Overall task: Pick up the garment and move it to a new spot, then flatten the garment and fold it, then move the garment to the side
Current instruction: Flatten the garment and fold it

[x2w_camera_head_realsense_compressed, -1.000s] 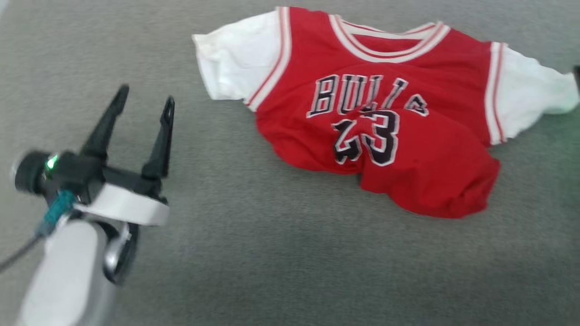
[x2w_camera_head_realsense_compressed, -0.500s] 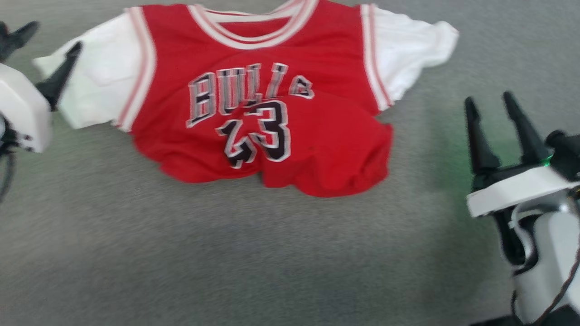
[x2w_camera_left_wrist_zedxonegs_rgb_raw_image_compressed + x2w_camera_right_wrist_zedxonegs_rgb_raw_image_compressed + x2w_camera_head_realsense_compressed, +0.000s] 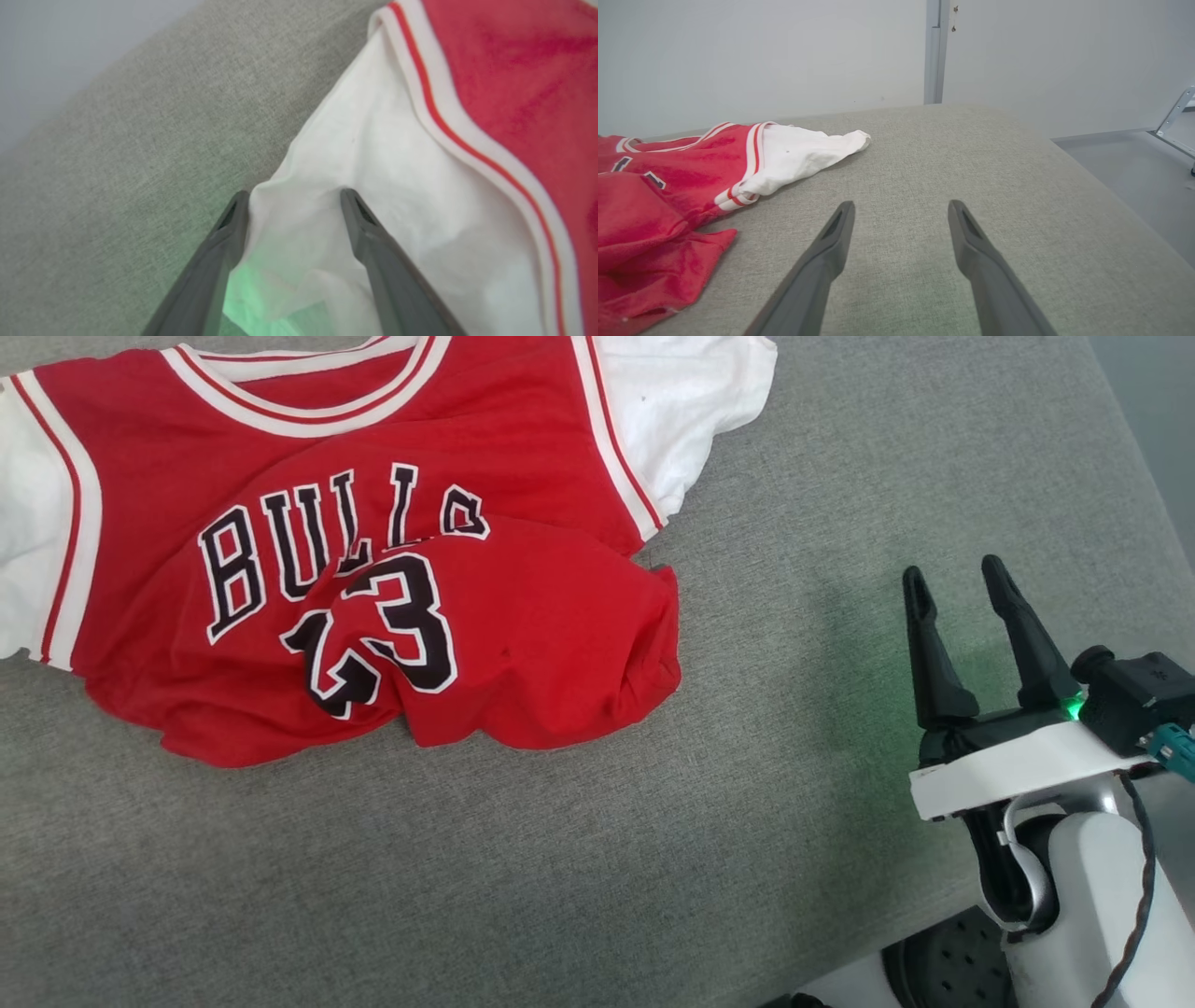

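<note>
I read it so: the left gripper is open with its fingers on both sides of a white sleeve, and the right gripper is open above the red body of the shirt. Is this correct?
Not quite. The right gripper is open, but over the bare grey surface, apart from the garment; the right wrist view shows it. The left gripper part is right.

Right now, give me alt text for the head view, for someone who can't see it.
A red jersey shirt with white short sleeves and a black number 23 lies rumpled on a grey woven fabric surface, filling the upper left. At lower right the robot's right gripper points upward, jaws open, apart from the shirt.
</note>
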